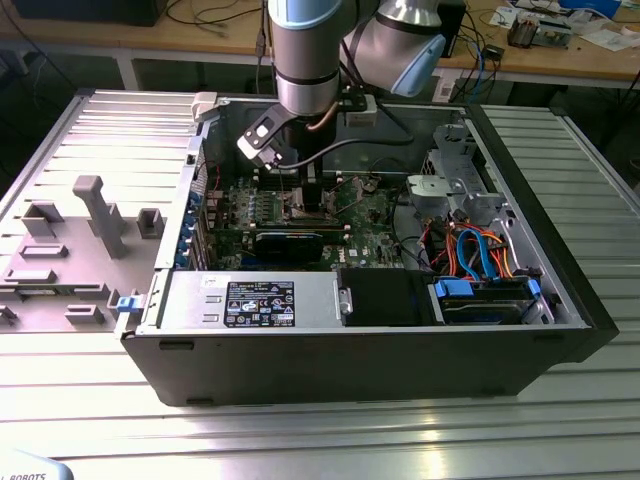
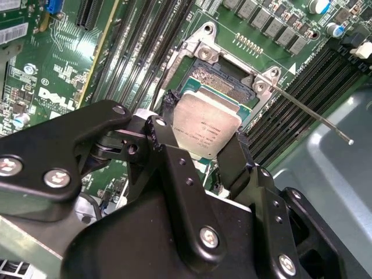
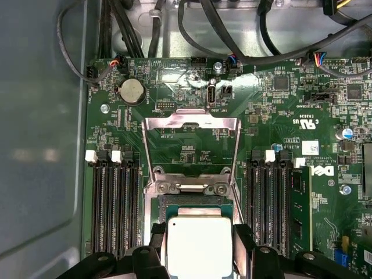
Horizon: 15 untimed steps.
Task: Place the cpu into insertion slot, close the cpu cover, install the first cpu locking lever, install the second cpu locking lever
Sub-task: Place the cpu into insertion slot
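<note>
1. Gripper [image 2: 202, 135] jaws are clamped on the cpu [image 2: 210, 123], pinching 2 opposite edges. Chip sits btwn the fingers, metal top up.
2. Insertion slot [image 2: 224, 81] is just past the jaw tips and under the chip. Part of the dark pin field is exposed, so prob not seated yet.
3. Cpu cover [image 3: 192, 121] is flipped open, well beyond the jaws, not in the way.
4. Thin locking lever [image 2: 308, 110] sticks out to one side of the jaws, apart from the fingers.
5. To do it well, imo: keep chip flat, corners square w/ socket rim, straight down, no sideways drag over pins, light force.
</note>
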{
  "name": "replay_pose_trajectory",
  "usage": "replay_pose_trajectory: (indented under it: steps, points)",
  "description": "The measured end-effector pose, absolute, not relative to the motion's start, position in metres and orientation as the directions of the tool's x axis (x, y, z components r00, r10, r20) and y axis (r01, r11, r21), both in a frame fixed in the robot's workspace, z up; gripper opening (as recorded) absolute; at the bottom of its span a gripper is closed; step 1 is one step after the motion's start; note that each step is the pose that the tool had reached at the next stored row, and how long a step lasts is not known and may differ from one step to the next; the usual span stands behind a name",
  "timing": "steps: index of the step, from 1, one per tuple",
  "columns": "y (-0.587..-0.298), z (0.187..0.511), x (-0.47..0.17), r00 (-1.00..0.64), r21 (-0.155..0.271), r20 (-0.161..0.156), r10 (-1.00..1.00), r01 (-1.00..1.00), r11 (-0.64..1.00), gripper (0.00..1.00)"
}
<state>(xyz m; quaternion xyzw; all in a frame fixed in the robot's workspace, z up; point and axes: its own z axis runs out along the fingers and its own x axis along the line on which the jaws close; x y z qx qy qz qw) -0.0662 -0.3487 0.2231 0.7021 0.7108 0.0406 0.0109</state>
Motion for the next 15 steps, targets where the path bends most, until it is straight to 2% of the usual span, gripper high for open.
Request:
replay_pose_trajectory:
  steps: [15]
  points:
    - [-0.3487, 0.2226, -0.0662, -0.014, 0.073, 0.042, 0.999, 0.997, 0.011, 0.54]
